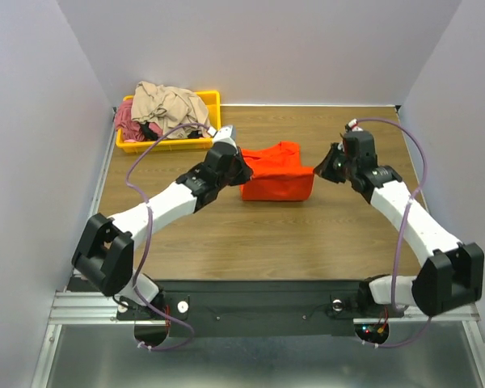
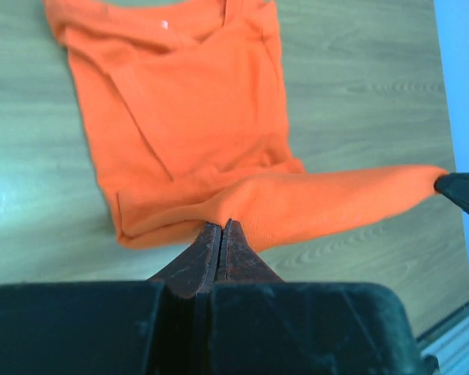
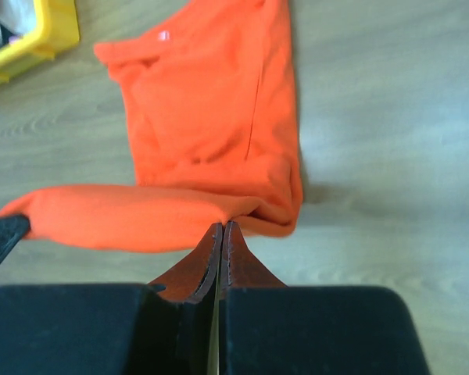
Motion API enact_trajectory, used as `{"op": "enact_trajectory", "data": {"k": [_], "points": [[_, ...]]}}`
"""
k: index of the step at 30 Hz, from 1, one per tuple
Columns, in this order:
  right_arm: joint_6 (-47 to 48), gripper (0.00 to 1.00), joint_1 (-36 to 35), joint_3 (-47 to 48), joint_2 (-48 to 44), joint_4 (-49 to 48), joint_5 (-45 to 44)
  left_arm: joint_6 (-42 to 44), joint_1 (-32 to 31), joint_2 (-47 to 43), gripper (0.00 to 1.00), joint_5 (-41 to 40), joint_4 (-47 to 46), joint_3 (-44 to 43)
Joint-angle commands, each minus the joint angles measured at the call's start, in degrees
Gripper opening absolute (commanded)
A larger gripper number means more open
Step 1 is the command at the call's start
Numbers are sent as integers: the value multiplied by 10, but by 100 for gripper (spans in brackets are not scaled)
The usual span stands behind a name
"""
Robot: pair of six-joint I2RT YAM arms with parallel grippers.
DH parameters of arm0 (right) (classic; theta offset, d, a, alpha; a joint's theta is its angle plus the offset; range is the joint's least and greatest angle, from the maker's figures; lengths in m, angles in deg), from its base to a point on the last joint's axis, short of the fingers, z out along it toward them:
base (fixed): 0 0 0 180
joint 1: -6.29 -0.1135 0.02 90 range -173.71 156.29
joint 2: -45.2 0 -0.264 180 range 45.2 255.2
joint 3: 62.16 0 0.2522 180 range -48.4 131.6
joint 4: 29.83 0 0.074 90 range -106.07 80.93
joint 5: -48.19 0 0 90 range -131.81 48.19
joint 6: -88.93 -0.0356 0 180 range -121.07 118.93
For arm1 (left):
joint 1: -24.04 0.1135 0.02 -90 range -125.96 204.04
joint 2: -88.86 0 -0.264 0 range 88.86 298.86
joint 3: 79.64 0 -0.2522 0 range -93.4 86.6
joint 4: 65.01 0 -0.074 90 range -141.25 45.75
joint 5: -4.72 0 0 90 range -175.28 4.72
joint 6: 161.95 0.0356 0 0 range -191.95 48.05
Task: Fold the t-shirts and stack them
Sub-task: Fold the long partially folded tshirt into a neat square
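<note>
- Top external view: orange t-shirt lies near the yellow tray, not touching it.
- Left gripper and right gripper each clamp tight on its stretched edge.
- Mid-fold, likely; next, carry that edge across evenly.

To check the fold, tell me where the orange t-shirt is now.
Top view: the orange t-shirt lies mid-table, one edge pinched by the left gripper and right gripper, right of the yellow tray.
</note>
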Motion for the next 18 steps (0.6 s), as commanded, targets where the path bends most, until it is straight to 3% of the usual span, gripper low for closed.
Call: {"op": "enact_trajectory", "data": {"k": [1, 15, 18], "points": [[31, 0, -1, 76, 40, -43, -48, 39, 20, 26, 0, 4, -12, -65], [102, 0, -1, 278, 280, -72, -85, 59, 94, 170, 0, 7, -10, -194], [110, 0, 0, 312, 335, -75, -95, 56, 99, 209, 0, -32, -10, -225]]}}
